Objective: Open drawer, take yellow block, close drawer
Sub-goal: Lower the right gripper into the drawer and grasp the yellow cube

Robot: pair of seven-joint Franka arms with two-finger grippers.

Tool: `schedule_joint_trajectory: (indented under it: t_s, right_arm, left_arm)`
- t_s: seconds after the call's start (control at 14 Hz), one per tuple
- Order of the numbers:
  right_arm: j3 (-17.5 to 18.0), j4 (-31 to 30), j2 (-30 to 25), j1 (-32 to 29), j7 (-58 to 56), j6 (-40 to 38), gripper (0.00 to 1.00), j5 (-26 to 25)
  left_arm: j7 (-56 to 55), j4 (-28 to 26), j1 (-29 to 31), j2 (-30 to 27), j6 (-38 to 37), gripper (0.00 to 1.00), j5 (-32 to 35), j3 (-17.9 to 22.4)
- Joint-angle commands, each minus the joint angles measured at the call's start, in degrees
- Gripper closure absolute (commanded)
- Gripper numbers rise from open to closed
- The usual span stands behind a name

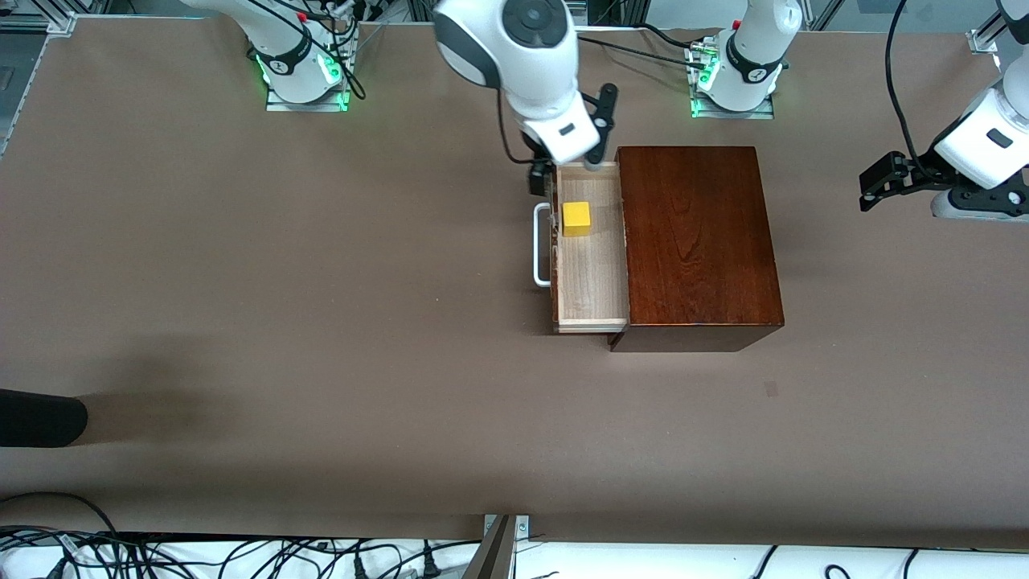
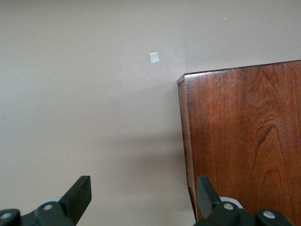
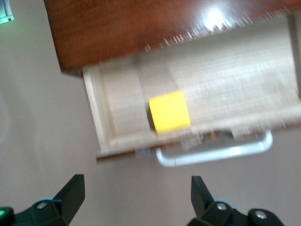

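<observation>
Yellow block [image 1: 575, 218] is seen lying untaken in the pulled-out drawer [image 1: 591, 273], at 9 o'clock of the wooden box [image 1: 695, 241]. Right claw [image 3: 136, 195] is held wide above the drawer's handle [image 1: 540, 245]; left claw [image 2: 143, 197] is parked wide, waiting. Taking and closing are judged outstanding.

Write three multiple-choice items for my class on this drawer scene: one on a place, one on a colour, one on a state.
1. Where is the yellow block?
A. on the box
B. in the drawer
C. on the table

2. What colour is the drawer's handle?
A. white
B. black
C. red

3. How is the drawer?
A. shut
B. pulled out
C. removed

Answers:
1 B, it lies on the pale tray floor.
2 A, a white bar sits on the front.
3 B, the tray sticks out of the box, below the open right gripper.
</observation>
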Motion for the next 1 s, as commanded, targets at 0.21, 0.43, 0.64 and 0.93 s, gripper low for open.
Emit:
schedule_joint_trajectory:
  t_s: [0.21, 0.43, 0.64, 0.93]
  right_arm:
    - [-0.3, 5.7, 6.1, 2.9, -3.8, 3.4, 0.0, -7.0]
    - [-0.6, 8.0, 8.4, 4.9, -6.1, 3.3, 0.0, -12.5]
    - [-0.5, 8.3, 10.0, 4.8, -9.1, 3.5, 0.0, -15.2]
    - [-0.5, 8.3, 11.7, 4.8, -10.5, 4.6, 0.0, -15.3]
  left_arm:
    - [0.3, 0.5, -0.1, -0.4, -1.4, 0.0, -0.9, 0.1]
    - [0.2, 0.8, -0.4, -0.4, -1.4, 0.0, -0.9, 0.1]
    - [0.3, 1.0, -0.4, -0.3, -1.4, 0.0, -0.9, 0.1]
    - [0.3, 1.0, -0.4, -0.3, -1.4, 0.0, -0.9, 0.1]
